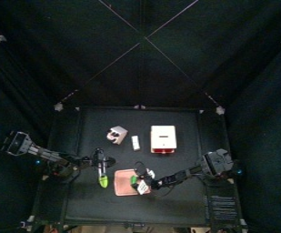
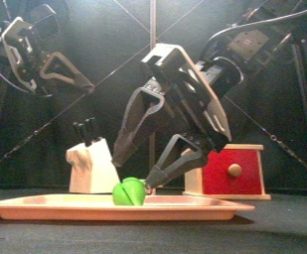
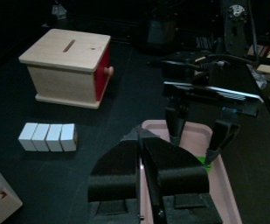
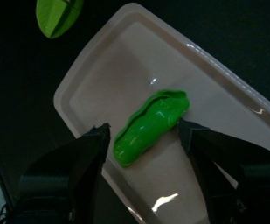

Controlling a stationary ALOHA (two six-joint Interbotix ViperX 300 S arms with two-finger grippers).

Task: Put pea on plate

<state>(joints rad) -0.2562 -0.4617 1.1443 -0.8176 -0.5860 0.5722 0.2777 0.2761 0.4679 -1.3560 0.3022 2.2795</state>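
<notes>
The pea (image 4: pixel 151 128) lies on the plate (image 4: pixel 107 52), between the parted jaws of the right gripper (image 4: pixel 147 149) — a jaw on each side, and whether either touches the green I cannot tell. In the front view the pea (image 2: pixel 129 190) sits on the plate (image 2: pixel 63 206) at about 6 o'clock from the right gripper (image 2: pixel 159 175), whose fingers straddle it from above. In the top view the plate (image 1: pixel 122 176) is at roughly 6 o'clock on the table, with the right gripper (image 1: pixel 146 185) reaching in from between 2 and 3 o'clock.

The left gripper (image 3: pixel 152 175) hangs near the plate's other end; its jaws look close together with nothing between them.

The pea reads as a small plastic pod: light, stiff, glossy, so likely to skid on the smooth plate if nudged. The best hold is across its narrow middle, jaws square to its long axis. It looks as good as placed.

Beyond stand a wooden box (image 3: pixel 67 66) with a red side and a row of white blocks (image 3: pixel 47 135). Another green piece (image 4: pixel 58 16) lies just off the plate.
</notes>
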